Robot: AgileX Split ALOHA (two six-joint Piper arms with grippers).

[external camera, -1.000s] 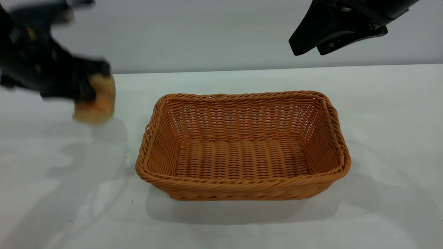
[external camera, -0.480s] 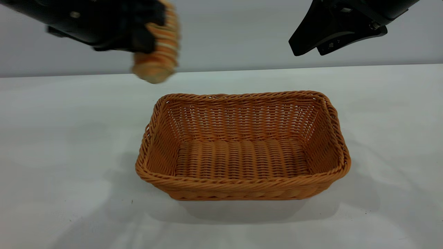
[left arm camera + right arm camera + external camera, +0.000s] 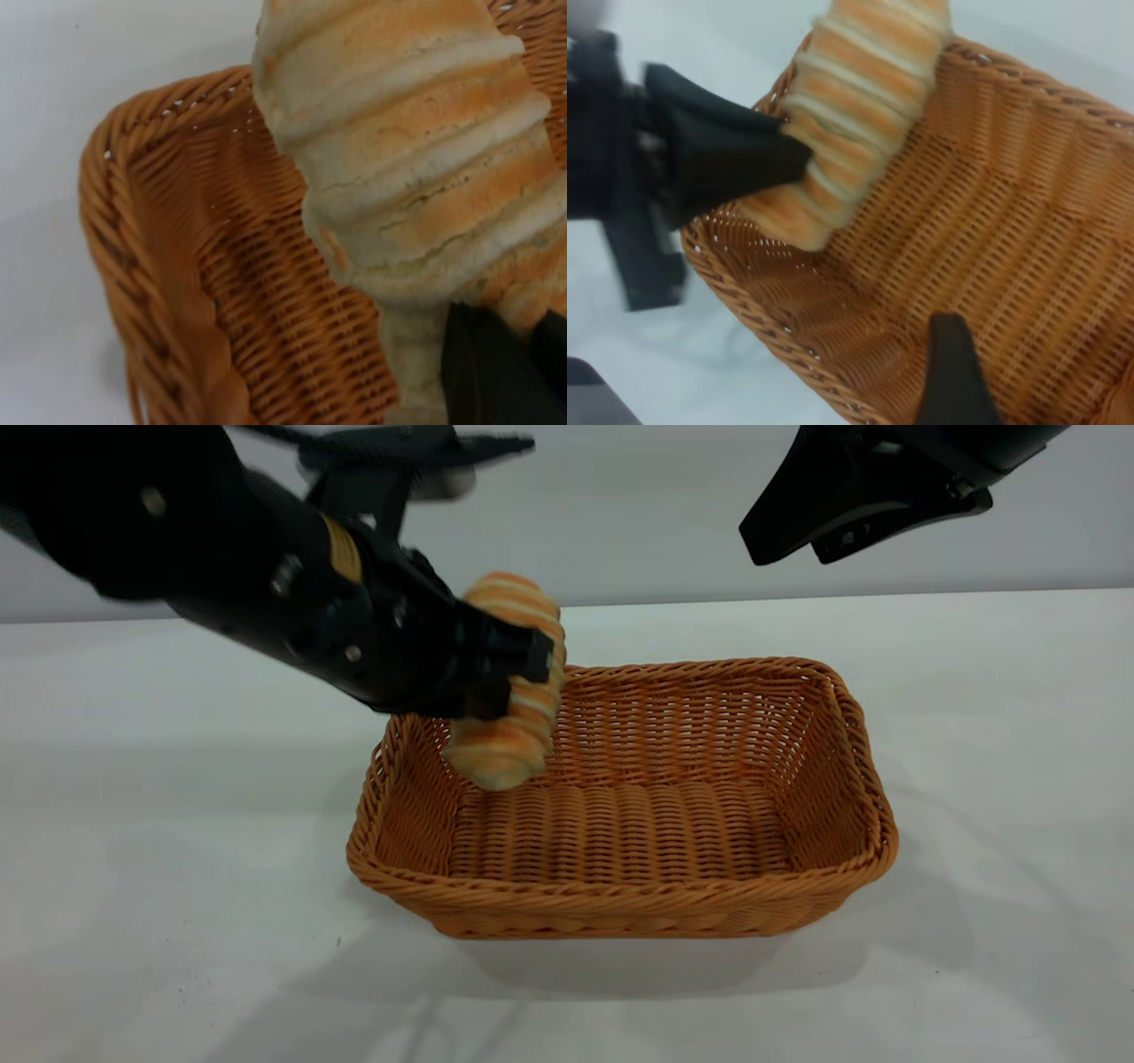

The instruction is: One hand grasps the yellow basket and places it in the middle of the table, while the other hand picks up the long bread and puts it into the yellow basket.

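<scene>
The yellow basket (image 3: 620, 899) stands on the white table (image 3: 133, 824) near the middle, with nothing lying on its bottom. My left gripper (image 3: 521, 677) is shut on the long bread (image 3: 509, 735) and holds it tilted, low end down, over the basket's left end, above the bottom. The left wrist view shows the bread (image 3: 416, 159) close up over the basket's corner (image 3: 177, 292). My right gripper (image 3: 784, 558) is open and empty, high above the basket's far right corner. The right wrist view shows one of its fingers (image 3: 952, 372), the basket (image 3: 1010, 230) and the held bread (image 3: 859, 115).
A grey wall runs behind the table's far edge. Bare white tabletop lies to the left, right and front of the basket, with a few tiny dark specks (image 3: 337, 941) at the front left.
My left gripper carried the bread up from the left side, over the table, then right and down over the basket's left end. The right gripper and basket stayed still.
</scene>
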